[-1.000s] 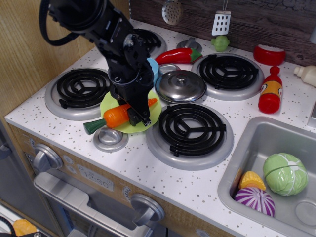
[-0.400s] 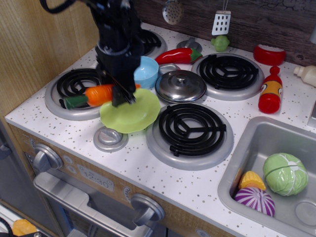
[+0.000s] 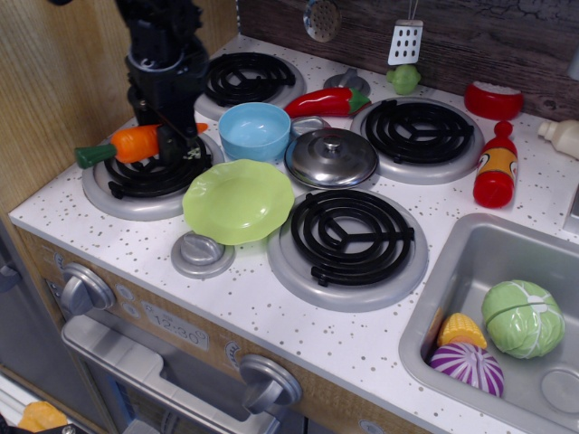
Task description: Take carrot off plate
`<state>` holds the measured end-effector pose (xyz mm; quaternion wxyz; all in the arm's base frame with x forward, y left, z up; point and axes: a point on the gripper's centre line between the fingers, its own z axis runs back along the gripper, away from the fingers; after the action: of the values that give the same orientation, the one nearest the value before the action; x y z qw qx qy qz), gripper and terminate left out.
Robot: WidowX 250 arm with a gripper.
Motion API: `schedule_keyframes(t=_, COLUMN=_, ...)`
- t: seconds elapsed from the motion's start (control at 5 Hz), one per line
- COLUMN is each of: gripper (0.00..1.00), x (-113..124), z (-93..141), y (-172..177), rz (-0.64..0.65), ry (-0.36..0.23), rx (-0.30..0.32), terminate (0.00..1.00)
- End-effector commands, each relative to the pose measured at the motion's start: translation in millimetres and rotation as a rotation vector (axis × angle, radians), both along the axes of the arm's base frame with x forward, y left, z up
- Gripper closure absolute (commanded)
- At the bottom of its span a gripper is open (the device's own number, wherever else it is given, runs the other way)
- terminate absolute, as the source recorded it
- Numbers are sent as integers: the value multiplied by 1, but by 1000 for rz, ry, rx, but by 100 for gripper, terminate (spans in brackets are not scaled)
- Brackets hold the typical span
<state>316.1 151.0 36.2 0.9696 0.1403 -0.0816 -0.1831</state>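
One arm, black, at upper left; pincer (image 3: 169,143) clamped on carrot (image 3: 127,145) past its middle, toward the thin tip. Carrot held roughly horizontal over front-left burner (image 3: 149,172), green stem pointing left toward wood side panel; contact with coil not discernible. Plate (image 3: 239,201), lime green, bare, on speckled worktop (image 3: 271,312) betw. front-left burner and front-centre burner (image 3: 348,240); apart from carrot. Blue bowl (image 3: 254,131) just behind plate, beside steel lid (image 3: 331,156). Red pepper (image 3: 327,102) behind bowl, near rear-right burner (image 3: 418,131). Red bottle (image 3: 495,167) at right of that burner. Sink (image 3: 425,316) at lower right w/ green cabbage (image 3: 523,317), purple cabbage (image 3: 467,366), corn (image 3: 461,329). Knobs along oven front below worktop edge.
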Motion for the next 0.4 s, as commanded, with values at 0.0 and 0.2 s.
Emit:
schedule_keyframes(t=0.0, gripper=100, x=15, z=-1, y=15, rz=-56, ry=-85, rx=2, terminate=0)
schedule_keyframes(t=0.2, gripper=0, x=15, z=-1, y=15, rz=-56, ry=-85, rx=2, terminate=0)
